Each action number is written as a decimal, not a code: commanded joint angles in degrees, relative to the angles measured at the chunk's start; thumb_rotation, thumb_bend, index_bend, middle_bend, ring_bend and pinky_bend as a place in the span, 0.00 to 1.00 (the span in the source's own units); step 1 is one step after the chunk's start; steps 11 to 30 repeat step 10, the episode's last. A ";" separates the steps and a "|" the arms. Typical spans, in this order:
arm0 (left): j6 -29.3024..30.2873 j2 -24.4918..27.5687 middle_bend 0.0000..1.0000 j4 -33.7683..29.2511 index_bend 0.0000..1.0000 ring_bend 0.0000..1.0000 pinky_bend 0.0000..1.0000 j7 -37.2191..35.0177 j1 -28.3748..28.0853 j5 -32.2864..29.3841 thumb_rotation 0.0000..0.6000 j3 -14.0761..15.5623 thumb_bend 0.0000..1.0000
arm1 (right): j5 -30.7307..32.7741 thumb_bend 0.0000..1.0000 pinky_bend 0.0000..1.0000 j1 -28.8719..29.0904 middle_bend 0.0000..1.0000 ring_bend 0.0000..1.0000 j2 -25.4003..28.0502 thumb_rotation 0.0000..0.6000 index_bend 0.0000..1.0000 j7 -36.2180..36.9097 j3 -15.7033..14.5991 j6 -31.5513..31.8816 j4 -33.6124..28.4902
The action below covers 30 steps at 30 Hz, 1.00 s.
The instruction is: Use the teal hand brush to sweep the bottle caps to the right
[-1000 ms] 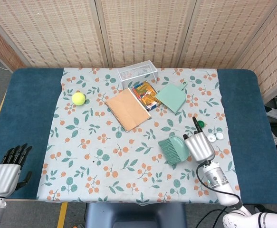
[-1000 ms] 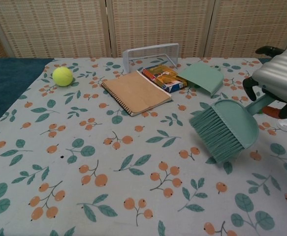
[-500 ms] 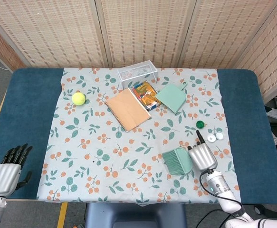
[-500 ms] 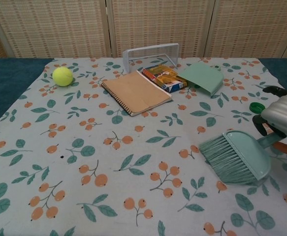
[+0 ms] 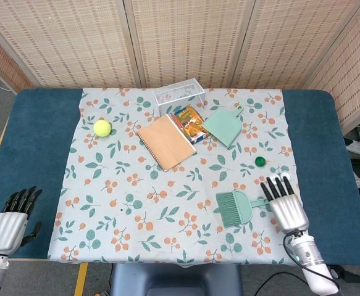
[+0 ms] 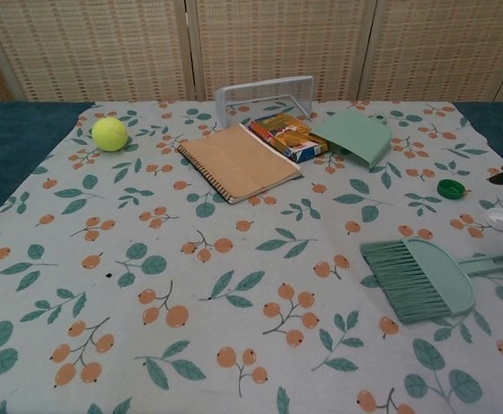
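Observation:
The teal hand brush (image 5: pixel 234 206) (image 6: pixel 424 278) lies flat on the floral cloth, bristles to the left and handle to the right. My right hand (image 5: pixel 284 203) is just right of the handle with its fingers straight and apart, holding nothing; the chest view shows only a dark fingertip at the right edge. A green bottle cap (image 5: pixel 260 161) (image 6: pixel 449 188) sits beyond the brush. Two white caps (image 6: pixel 501 218) lie near the right edge; in the head view my fingers cover them. My left hand (image 5: pixel 10 219) rests empty at the table's near left corner.
A teal dustpan (image 5: pixel 224 126) (image 6: pixel 355 136), a colourful box (image 5: pixel 189 122), a brown notebook (image 5: pixel 165 142) and a white wire basket (image 5: pixel 178 94) sit at the back middle. A tennis ball (image 5: pixel 102 127) (image 6: pixel 110 134) lies at the back left.
My right hand carried the brush toward the near right, laid it on the cloth and let go. The hand then opened and drew off to the right. The left hand stayed put.

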 commanded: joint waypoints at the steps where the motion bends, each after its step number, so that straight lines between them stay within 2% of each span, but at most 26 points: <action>1: 1.68 -0.89 0.00 1.45 0.00 0.00 0.09 -1.19 0.09 1.61 1.00 -0.28 0.41 | -6.14 0.24 0.00 -8.18 0.00 0.00 0.79 1.00 0.00 14.79 0.56 11.50 3.90; 4: 2.26 -1.25 0.00 2.30 0.00 0.00 0.09 -1.65 0.08 2.32 1.00 -0.28 0.41 | -7.72 0.24 0.00 -9.91 0.00 0.00 2.18 1.00 0.00 16.98 -0.54 12.18 4.21; 10: 1.57 -0.86 0.00 1.82 0.00 0.00 0.08 -1.32 0.03 1.80 1.00 -0.15 0.41 | -9.33 0.24 0.00 -11.21 0.00 0.00 3.92 1.00 0.00 19.87 0.40 12.20 3.41; 30: 1.57 -0.86 0.00 1.82 0.00 0.00 0.08 -1.32 0.03 1.80 1.00 -0.15 0.41 | -9.33 0.24 0.00 -11.21 0.00 0.00 3.92 1.00 0.00 19.87 0.40 12.20 3.41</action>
